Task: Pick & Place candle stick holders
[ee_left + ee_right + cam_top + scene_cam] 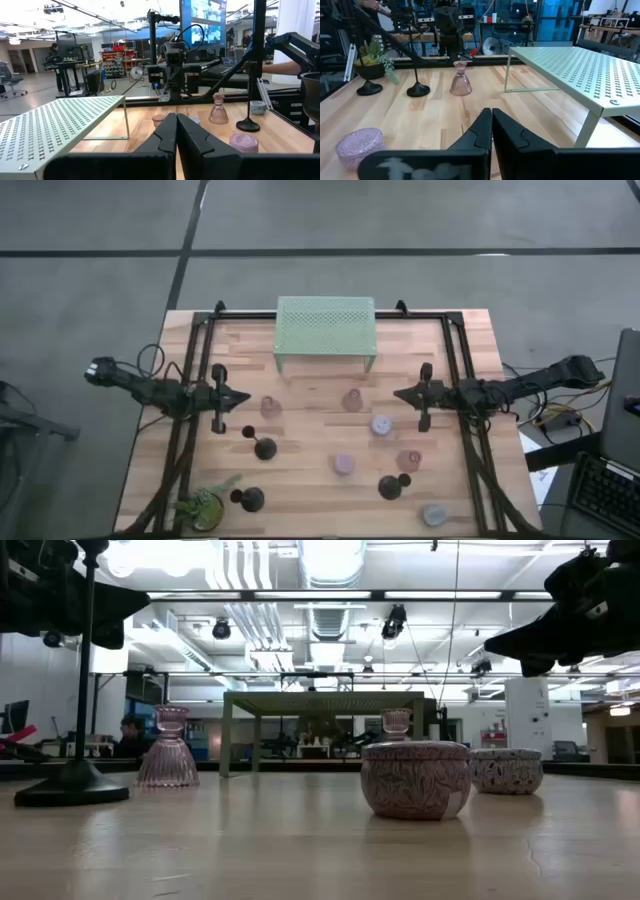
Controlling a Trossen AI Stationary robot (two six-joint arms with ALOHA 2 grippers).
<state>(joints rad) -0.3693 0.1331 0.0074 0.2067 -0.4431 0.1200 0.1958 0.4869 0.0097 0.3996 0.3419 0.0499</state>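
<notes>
Candle stick holders, nine pieces, all standing loose on the pale wooden table (300, 480), none gripped.

Black holders with round base and thin stem, three: one left of centre (264, 447), one at the front left (250, 499) beside the plant, one at the front right of centre (392, 486).

Pinkish translucent glass cups, three: one (271, 408) just ahead of the left gripper, one (352, 400) in front of the rack, one (410, 460) right of centre, close behind the front-right black holder.

Squat round patterned pucks, three: lilac one (381, 425) near the right gripper, pink-lilac one (343, 464) at mid-table, grey one (434, 515) at the front right edge.

Left gripper (243, 399): above the table's left side, pointing toward the centre, fingers pressed together on nothing, as the left wrist view shows (176, 131).

Right gripper (398, 393): mirrored on the right side, also pointing inward, fingers closed together and empty (491, 125).

Pale green perforated metal rack (325, 328): at the back centre, on four legs, clear of all holders.

Small green potted plant (205, 505): front left corner.
</notes>
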